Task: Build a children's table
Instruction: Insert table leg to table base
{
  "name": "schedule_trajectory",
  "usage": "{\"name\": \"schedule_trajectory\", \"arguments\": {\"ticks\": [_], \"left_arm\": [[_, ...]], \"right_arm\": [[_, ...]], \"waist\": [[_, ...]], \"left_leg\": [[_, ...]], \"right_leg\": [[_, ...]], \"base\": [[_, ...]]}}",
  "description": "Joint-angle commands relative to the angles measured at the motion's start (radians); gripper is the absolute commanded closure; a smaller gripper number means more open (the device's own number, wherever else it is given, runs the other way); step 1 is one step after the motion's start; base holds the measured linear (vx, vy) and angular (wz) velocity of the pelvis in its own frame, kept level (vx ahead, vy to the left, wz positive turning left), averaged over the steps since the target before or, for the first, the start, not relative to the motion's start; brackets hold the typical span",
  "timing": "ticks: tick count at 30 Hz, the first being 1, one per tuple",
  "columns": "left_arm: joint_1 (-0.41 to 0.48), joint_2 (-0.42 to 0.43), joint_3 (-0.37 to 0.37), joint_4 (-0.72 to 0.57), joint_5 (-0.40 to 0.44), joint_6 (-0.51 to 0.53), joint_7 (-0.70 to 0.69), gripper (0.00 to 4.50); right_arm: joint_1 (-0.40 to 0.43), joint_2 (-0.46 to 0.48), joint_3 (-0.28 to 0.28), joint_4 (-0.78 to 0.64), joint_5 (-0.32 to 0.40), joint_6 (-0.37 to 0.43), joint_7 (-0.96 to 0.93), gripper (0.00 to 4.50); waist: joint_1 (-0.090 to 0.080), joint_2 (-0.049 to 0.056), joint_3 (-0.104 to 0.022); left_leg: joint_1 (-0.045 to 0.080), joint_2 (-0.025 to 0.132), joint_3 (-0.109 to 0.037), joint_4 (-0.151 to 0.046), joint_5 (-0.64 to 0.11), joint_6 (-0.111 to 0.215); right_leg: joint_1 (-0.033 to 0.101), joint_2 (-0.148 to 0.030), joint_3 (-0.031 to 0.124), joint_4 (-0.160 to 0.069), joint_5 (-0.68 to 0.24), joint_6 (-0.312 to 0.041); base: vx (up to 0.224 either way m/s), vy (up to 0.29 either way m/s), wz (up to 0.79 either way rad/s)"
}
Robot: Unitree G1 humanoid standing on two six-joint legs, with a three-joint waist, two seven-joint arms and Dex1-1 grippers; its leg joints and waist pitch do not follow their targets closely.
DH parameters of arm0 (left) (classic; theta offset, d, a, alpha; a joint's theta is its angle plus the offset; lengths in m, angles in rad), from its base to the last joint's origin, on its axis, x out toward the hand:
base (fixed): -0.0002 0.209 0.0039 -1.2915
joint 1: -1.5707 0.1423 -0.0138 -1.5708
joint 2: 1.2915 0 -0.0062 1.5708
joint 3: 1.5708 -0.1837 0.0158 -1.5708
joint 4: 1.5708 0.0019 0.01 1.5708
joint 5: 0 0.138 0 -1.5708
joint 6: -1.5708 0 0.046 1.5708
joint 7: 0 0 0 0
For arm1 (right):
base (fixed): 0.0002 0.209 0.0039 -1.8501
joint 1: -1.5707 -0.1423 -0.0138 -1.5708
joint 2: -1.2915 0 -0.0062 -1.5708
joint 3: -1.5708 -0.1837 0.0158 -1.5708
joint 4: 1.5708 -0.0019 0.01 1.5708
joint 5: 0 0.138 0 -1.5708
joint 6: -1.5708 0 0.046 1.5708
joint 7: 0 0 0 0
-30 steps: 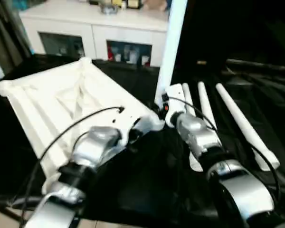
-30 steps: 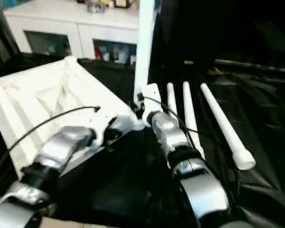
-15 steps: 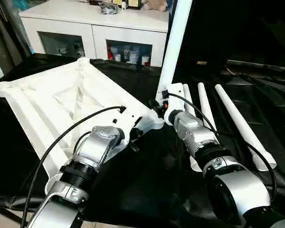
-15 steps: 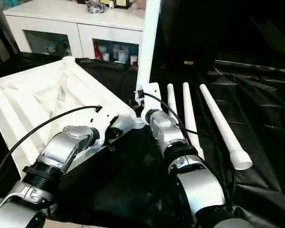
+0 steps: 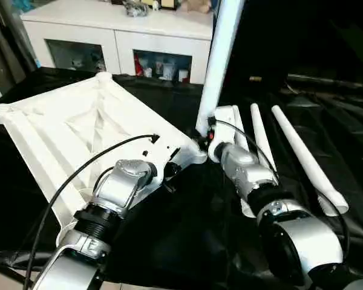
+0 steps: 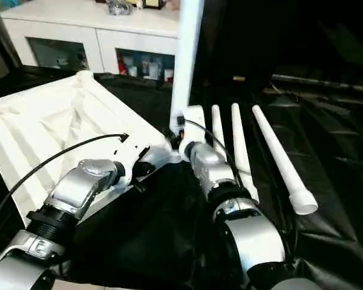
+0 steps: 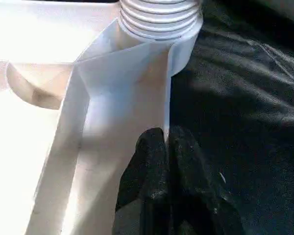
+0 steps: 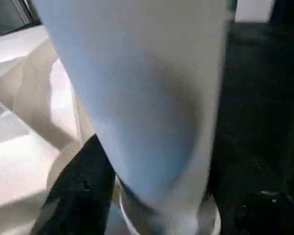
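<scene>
In the left eye view, the white table top (image 5: 78, 130) lies upside down on a black cloth (image 5: 193, 229), ribbed underside up, its near corner socket between the two silver forearms. An upright leg (image 5: 219, 54) rises from that corner, tilted slightly. The right gripper (image 5: 207, 134) sits at the leg's base; the left gripper (image 5: 169, 171) is at the table top's near edge. Three loose legs (image 5: 302, 157) lie side by side on the cloth to the right. Behind stands a white cabinet (image 5: 127, 36) with glass-fronted compartments.

The right eye view shows the same layout: upright leg at the corner, loose legs alongside, the rightmost with its collared end nearest the camera.

In the left wrist view, the left gripper's two black fingers (image 7: 152, 166) are pressed nearly together, pinching the thin edge wall of the table top just short of the corner socket, where the leg's threaded end (image 7: 159, 17) sits.

In the right wrist view, the upright leg looms close, with one black finger (image 8: 83, 191) against its side and a dark shape on the other side; the gripper appears clamped around the leg just above the socket.
</scene>
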Motion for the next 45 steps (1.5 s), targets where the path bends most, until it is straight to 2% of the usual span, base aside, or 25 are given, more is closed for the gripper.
{"name": "schedule_trajectory", "arguments": {"ticks": [1,5,7,12,15,18,21,25,27,29,30,31,33,36,40,41,42,45], "left_arm": [[0.002,0.021,0.002,0.013,0.024,0.001,0.019,4.5],[0.002,0.028,0.001,0.013,0.021,-0.004,0.013,4.5],[0.0,0.031,0.0,0.016,0.02,-0.008,0.01,4.5],[-0.003,0.038,-0.004,0.021,0.018,-0.022,0.001,4.5],[0.005,0.049,-0.016,0.012,0.016,-0.046,-0.027,4.5],[0.016,0.063,-0.026,-0.005,0.01,-0.069,-0.062,4.5],[0.043,0.09,-0.039,-0.04,-0.011,-0.121,-0.135,4.5],[0.065,0.12,-0.048,-0.064,-0.024,-0.172,-0.191,4.5],[0.075,0.138,-0.053,-0.076,-0.031,-0.183,-0.22,4.5],[0.09,0.163,-0.059,-0.093,-0.041,-0.22,-0.269,4.5],[0.099,0.179,-0.06,-0.106,-0.049,-0.235,-0.298,4.5],[0.107,0.193,-0.059,-0.119,-0.058,-0.25,-0.325,4.5],[0.133,0.228,-0.055,-0.166,-0.09,-0.287,-0.398,4.5],[0.145,0.249,-0.056,-0.191,-0.103,-0.293,-0.435,4.5],[0.161,0.274,-0.059,-0.202,-0.106,-0.308,-0.46,4.5],[0.163,0.276,-0.059,-0.202,-0.107,-0.311,-0.461,4.5],[0.169,0.279,-0.059,-0.206,-0.109,-0.312,-0.465,4.5],[0.176,0.283,-0.057,-0.209,-0.11,-0.319,-0.477,4.5]], "right_arm": [[0.037,0.024,0.003,0.059,0.004,0.054,0.051,1.37],[0.028,0.019,-0.018,0.051,0.02,0.044,0.083,1.11],[0.024,0.015,-0.023,0.048,0.026,0.036,0.096,0.84],[0.019,0.0,-0.032,0.044,0.016,0.01,0.109,0.4],[0.021,-0.018,-0.018,0.031,-0.002,-0.001,0.153,0.4],[0.025,-0.039,0.011,0.015,-0.02,-0.008,0.2,0.4],[0.041,-0.083,0.049,-0.021,-0.043,-0.012,0.313,0.4],[0.065,-0.126,0.086,-0.062,-0.063,-0.018,0.427,0.4],[0.081,-0.147,0.104,-0.088,-0.069,-0.016,0.486,0.4],[0.102,-0.176,0.126,-0.124,-0.071,-0.013,0.56,0.4],[0.117,-0.192,0.136,-0.151,-0.067,-0.01,0.604,0.4],[0.132,-0.208,0.144,-0.183,-0.061,-0.005,0.648,0.4],[0.176,-0.25,0.164,-0.279,-0.039,0.021,0.759,0.4],[0.206,-0.275,0.182,-0.344,-0.029,0.033,0.815,0.4],[0.252,-0.305,0.199,-0.429,-0.023,0.029,0.863,0.4],[0.26,-0.31,0.202,-0.443,-0.022,0.028,0.871,0.4],[0.27,-0.314,0.204,-0.456,-0.02,0.024,0.879,0.4],[0.292,-0.32,0.204,-0.499,-0.012,0.048,0.896,0.4]], "waist": [[0.007,0.013,-0.036],[0.009,0.015,-0.038],[0.01,0.017,-0.04],[0.009,0.021,-0.038],[0.009,0.022,-0.038],[0.009,0.023,-0.042],[0.009,0.022,-0.047],[0.016,0.02,-0.057],[0.021,0.021,-0.059],[0.023,0.021,-0.055],[0.027,0.018,-0.054],[0.032,0.019,-0.054],[0.04,0.018,-0.053],[0.047,0.018,-0.054],[0.056,0.02,-0.05],[0.058,0.02,-0.049],[0.06,0.015,-0.049],[0.057,0.014,-0.048]], "left_leg": [[-0.003,0.062,-0.026,-0.086,-0.277,0.003],[-0.002,0.062,-0.022,-0.082,-0.226,0.021],[-0.003,0.063,-0.021,-0.081,-0.191,0.03],[-0.003,0.064,-0.02,-0.08,-0.183,0.035],[-0.002,0.065,-0.021,-0.08,-0.195,0.029],[-0.005,0.064,-0.02,-0.076,-0.163,0.038],[-0.006,0.062,-0.017,-0.067,-0.091,0.069],[-0.009,0.06,-0.014,-0.051,0.001,0.129],[-0.011,0.062,-0.015,-0.045,0.037,0.16],[-0.012,0.063,-0.013,-0.046,0.015,0.168],[-0.012,0.066,-0.011,-0.047,-0.006,0.162],[-0.011,0.068,-0.012,-0.047,-0.014,0.156],[-0.01,0.071,-0.01,-0.046,-0.016,0.152],[-0.009,0.071,-0.01,-0.044,-0.008,0.149],[-0.008,0.074,-0.011,-0.048,-0.051,0.116],[-0.006,0.072,-0.01,-0.049,-0.069,0.102],[-0.006,0.071,-0.009,-0.049,-0.073,0.093],[-0.01,0.068,-0.011,-0.05,-0.078,0.079]], "right_leg": [[0.027,-0.097,0.055,-0.089,-0.243,-0.191],[0.03,-0.098,0.054,-0.085,-0.192,-0.211],[0.035,-0.097,0.052,-0.08,-0.134,-0.228],[0.037,-0.097,0.05,-0.079,-0.12,-0.246],[0.038,-0.098,0.05,-0.08,-0.143,-0.244],[0.041,-0.096,0.05,-0.074,-0.089,-0.253],[0.047,-0.096,0.048,-0.06,0.037,-0.279],[0.05,-0.093,0.043,-0.042,0.197,-0.311],[0.047,-0.092,0.04,-0.035,0.254,-0.32],[0.045,-0.092,0.037,-0.038,0.219,-0.325],[0.047,-0.093,0.037,-0.04,0.182,-0.318],[0.047,-0.092,0.036,-0.04,0.158,-0.313],[0.045,-0.09,0.035,-0.039,0.146,-0.304],[0.041,-0.088,0.034,-0.036,0.145,-0.301],[0.038,-0.091,0.036,-0.042,0.068,-0.285],[0.036,-0.09,0.036,-0.045,0.045,-0.28],[0.038,-0.091,0.038,-0.045,0.036,-0.272],[0.039,-0.091,0.039,-0.046,0.017,-0.26]], "base": [[0.0,0.0,0.0],[0.0,0.0,0.0],[0.0,0.0,0.0],[0.0,0.0,0.0],[0.0,0.0,0.0],[0.0,0.0,0.0],[0.0,0.0,0.0],[0.0,0.0,0.0],[0.0,0.0,0.0],[0.0,0.0,0.0],[0.0,0.0,0.0],[0.0,0.0,0.0],[0.0,0.0,0.0],[0.0,0.0,0.0],[0.0,0.0,0.0],[0.0,0.0,0.0],[0.0,0.0,0.0],[0.0,0.0,0.0]]}}
